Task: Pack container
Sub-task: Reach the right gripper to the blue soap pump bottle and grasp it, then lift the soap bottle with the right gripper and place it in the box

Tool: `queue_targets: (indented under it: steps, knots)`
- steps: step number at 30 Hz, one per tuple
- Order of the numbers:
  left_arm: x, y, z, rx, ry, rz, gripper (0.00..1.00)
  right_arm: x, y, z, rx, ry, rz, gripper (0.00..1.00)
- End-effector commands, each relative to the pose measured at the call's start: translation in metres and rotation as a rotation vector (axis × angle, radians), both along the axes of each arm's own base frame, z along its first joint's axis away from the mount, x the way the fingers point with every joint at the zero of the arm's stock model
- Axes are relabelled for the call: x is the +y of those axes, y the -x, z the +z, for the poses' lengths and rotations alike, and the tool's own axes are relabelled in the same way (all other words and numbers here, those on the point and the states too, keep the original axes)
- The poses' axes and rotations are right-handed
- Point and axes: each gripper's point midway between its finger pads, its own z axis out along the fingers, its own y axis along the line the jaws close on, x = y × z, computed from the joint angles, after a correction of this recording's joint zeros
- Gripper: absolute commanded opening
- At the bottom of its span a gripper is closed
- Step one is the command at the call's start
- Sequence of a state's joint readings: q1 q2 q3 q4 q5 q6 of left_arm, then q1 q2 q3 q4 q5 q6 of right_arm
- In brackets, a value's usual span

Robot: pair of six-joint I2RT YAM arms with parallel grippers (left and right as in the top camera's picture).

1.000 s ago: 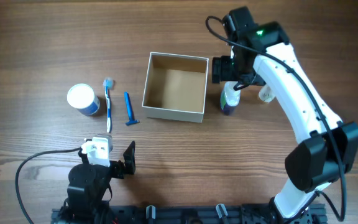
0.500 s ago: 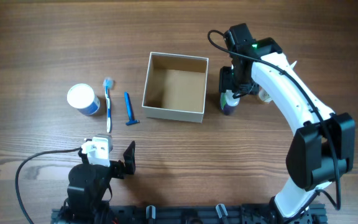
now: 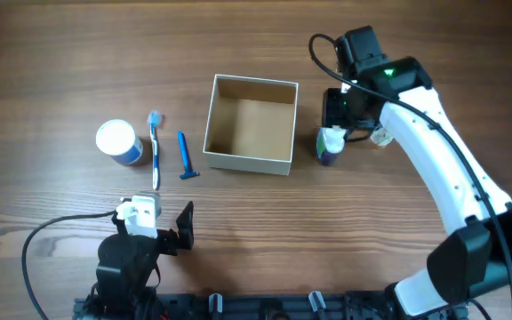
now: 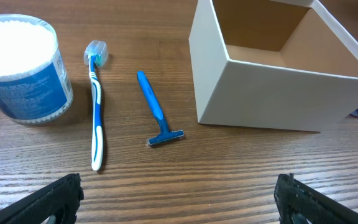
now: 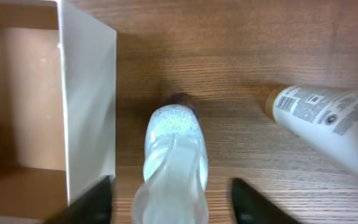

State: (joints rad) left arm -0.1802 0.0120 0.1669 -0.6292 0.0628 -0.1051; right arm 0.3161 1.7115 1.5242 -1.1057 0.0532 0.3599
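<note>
Toward the left edge of the brown wooden table (image 3: 60, 53), a round white-and-blue jar (image 3: 118, 142) is standing upright. Just to its right, a blue-and-white plastic toothbrush (image 3: 156, 153) is lying with its head pointing at the far edge. A slim blue plastic razor (image 3: 185, 156) is lying beside the toothbrush, with its blade end toward the near edge. Near the front edge, the left claw (image 3: 162, 224) is hanging low over the table. In the left wrist view its black fingertips (image 4: 53, 198) are sitting wide apart at the lower corners, gripping nothing. The square, shallow cardboard container (image 3: 252, 124), cream-white outside and brown inside, is sitting around the middle of the table. It is close beside the razor, and its open top is facing up. Just beside the container's right wall, a small translucent plastic bottle (image 3: 329, 146) is standing on the table. The right claw (image 3: 343, 108) is hovering over this bottle. In the right wrist view its jaws are spread apart, one on each side of the bottle, and neither is pressing on it. Right of the bottle, toward the right edge, a white plastic tube with a tan cap and a printed label (image 5: 328, 124) is standing upright on its cap.
</note>
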Motion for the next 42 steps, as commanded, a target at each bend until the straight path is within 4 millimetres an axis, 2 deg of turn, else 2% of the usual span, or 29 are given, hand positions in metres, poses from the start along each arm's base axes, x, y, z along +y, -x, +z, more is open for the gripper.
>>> queue_targets:
  steps: [1,3,6,11,13,17,20,28,31,34,37,40,42]
  knots:
    - [-0.001,0.000,0.001,-0.011,-0.009,-0.015,1.00,-0.002,0.003,0.003,-0.004,0.009,0.018,0.80]
    - [-0.001,0.000,0.001,-0.011,-0.009,-0.015,1.00,0.000,0.003,-0.001,0.007,0.005,0.020,0.83]
    - [-0.001,0.000,0.001,-0.011,-0.009,-0.015,1.00,0.003,0.005,-0.008,0.029,-0.012,0.026,0.83]
    - [-0.001,0.000,0.001,-0.011,-0.009,-0.015,1.00,0.002,0.015,-0.044,0.070,-0.010,0.027,0.78]
    - [-0.001,0.000,0.001,-0.011,-0.009,-0.015,1.00,0.002,0.014,-0.048,0.060,-0.013,0.027,0.76]
    - [-0.001,0.000,0.001,-0.011,-0.008,-0.014,1.00,0.006,0.009,-0.047,0.042,-0.030,0.030,0.68]
    - [-0.001,0.000,0.001,-0.012,-0.009,-0.015,1.00,0.008,0.001,-0.045,0.007,-0.040,0.031,0.59]
    - [-0.001,0.000,0.001,-0.011,-0.009,-0.015,1.00,0.009,0.003,-0.049,0.020,-0.045,0.029,0.62]
    - [-0.001,0.000,0.001,-0.011,-0.009,-0.015,1.00,0.008,0.006,-0.050,0.036,-0.040,0.026,0.54]
    - [-0.001,0.000,0.001,-0.011,-0.009,-0.015,1.00,0.008,0.007,-0.053,0.043,-0.039,0.023,0.53]
    - [-0.001,0.000,0.001,-0.011,-0.009,-0.015,1.00,0.008,0.006,-0.052,0.043,-0.043,0.008,0.45]
    - [-0.001,0.000,0.001,-0.011,-0.009,-0.015,1.00,0.006,0.009,-0.053,0.053,-0.034,0.015,0.46]
    - [-0.001,0.000,0.001,-0.011,-0.009,-0.015,1.00,0.006,0.010,-0.054,0.059,-0.028,0.031,0.53]
